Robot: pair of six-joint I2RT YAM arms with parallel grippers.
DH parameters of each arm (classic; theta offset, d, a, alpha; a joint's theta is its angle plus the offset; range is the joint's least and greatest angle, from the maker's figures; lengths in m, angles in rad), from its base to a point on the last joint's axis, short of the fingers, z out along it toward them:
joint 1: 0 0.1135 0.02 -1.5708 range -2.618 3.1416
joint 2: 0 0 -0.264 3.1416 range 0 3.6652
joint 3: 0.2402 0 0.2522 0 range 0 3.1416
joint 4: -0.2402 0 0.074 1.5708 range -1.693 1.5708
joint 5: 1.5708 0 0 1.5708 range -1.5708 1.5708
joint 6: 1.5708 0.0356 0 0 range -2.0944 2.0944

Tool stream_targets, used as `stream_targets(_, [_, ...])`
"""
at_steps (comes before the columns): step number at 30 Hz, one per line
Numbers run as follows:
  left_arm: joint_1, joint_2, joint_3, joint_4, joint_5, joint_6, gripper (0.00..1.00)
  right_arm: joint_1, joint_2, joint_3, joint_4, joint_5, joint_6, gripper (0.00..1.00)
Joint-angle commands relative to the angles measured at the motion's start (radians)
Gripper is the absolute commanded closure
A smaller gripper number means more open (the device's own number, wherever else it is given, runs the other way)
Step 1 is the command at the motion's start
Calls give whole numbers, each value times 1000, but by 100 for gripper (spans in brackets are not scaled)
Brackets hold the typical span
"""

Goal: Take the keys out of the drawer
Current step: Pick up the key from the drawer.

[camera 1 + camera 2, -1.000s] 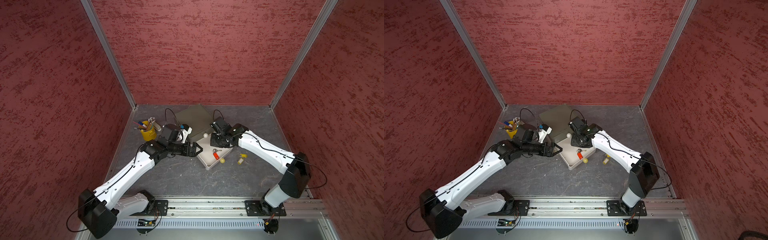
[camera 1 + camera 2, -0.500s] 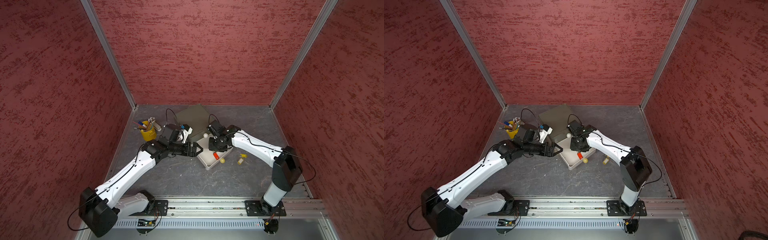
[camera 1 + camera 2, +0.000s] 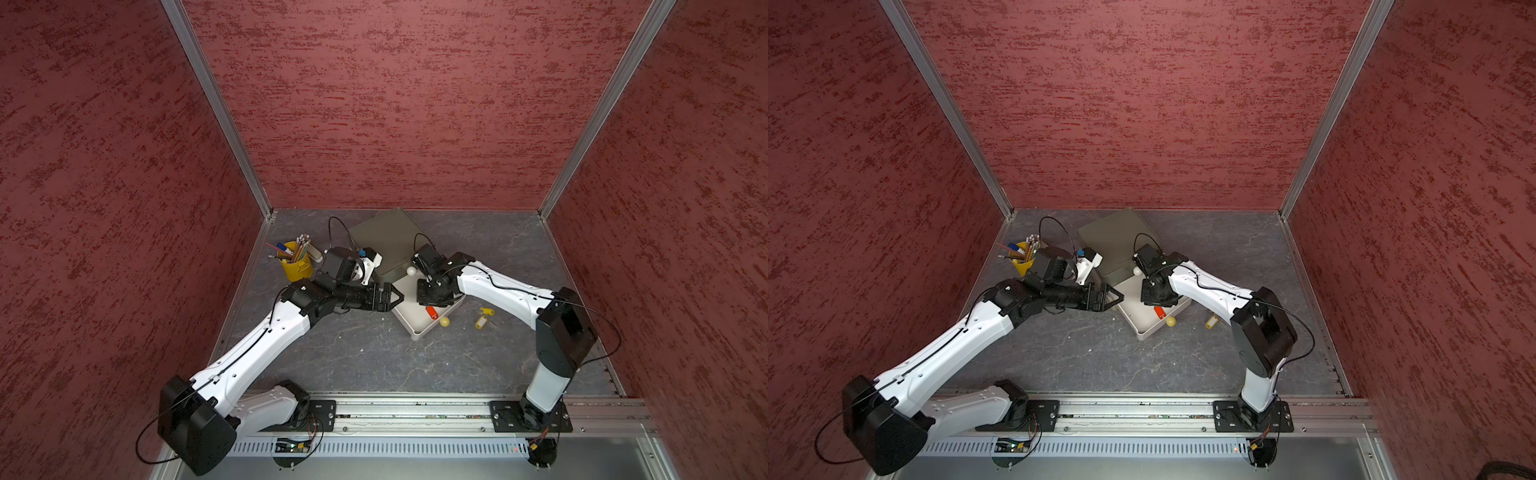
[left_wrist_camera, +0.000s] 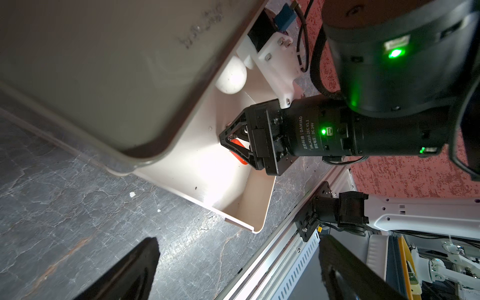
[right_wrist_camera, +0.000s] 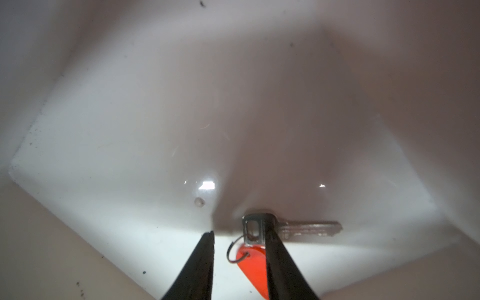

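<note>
While the red-tagged key (image 5: pixel 253 228) lies flat on the drawer (image 5: pixel 117 145) floor, the right gripper (image 5: pixel 237 231) stands partly spread astride it; the pickup seems in hand; next it must close squarely and lift clear; the left gripper (image 3: pixel 395 296) hangs spread beside the drawer.

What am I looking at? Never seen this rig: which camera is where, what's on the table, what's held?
Two white robot arms on a rail, each ending in two black fingers. The wide pictures come from one overhead stereo camera; the close-ups come from a camera on each wrist. On the grey table: an olive cabinet with its white drawer pulled out, a yellow pencil cup, and two yellow-tagged keys outside the drawer. The right fingers stand apart inside the drawer, straddling the ring of a red-tagged key, not clamped. The left fingers are open and empty beside the drawer.
</note>
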State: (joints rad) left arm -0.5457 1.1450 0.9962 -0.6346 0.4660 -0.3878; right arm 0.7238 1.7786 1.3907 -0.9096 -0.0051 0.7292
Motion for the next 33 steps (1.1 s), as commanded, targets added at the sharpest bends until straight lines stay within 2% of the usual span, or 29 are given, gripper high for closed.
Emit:
stream_targets(1, [10,-22,-23,1,13,12,0,5,23,-7,4,17,-8,69])
stream_targets(8, [20,-27,-40,12,19,6,0,5,9,-3,-14,36,-1,86])
stream_targets(16, [21,-5,-34,26,29,4,0,5,-23,-1,-19,49,14,99])
stream_targets(24, [21,-5,-27,51,35,-2,0,5,-80,55,-48,75,16,100])
stream_targets(33, [8,5,16,162,55,-3,0,-2,-165,152,-115,118,4,100])
